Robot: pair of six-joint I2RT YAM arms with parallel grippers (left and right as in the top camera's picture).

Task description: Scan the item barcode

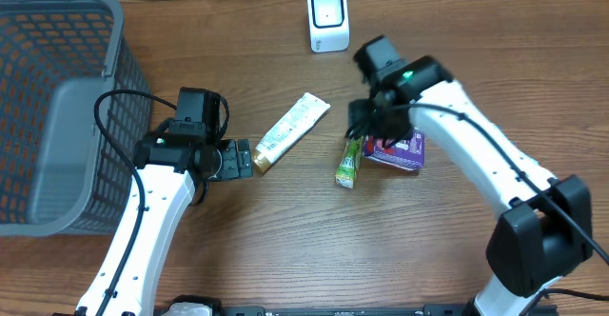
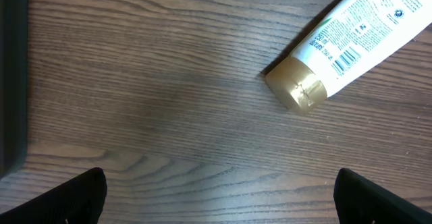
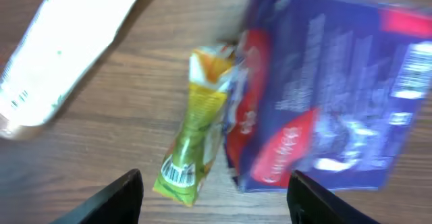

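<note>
A white barcode scanner (image 1: 328, 19) stands at the back of the table. Three items lie on the wood: a white tube with a gold cap (image 1: 292, 130) (image 2: 351, 38), a green and yellow packet (image 1: 349, 162) (image 3: 192, 140) with its barcode facing up, and a purple and red pack (image 1: 395, 151) (image 3: 324, 96) touching the packet's right side. My right gripper (image 1: 369, 126) (image 3: 216, 200) hovers open above the packet and the pack's left edge, gripping neither. My left gripper (image 1: 238, 159) (image 2: 223, 200) is wide open over bare wood, just left of the tube's cap.
A large grey mesh basket (image 1: 38, 30) fills the far left of the table, beside my left arm. The scanner stands behind the items, near the back edge.
</note>
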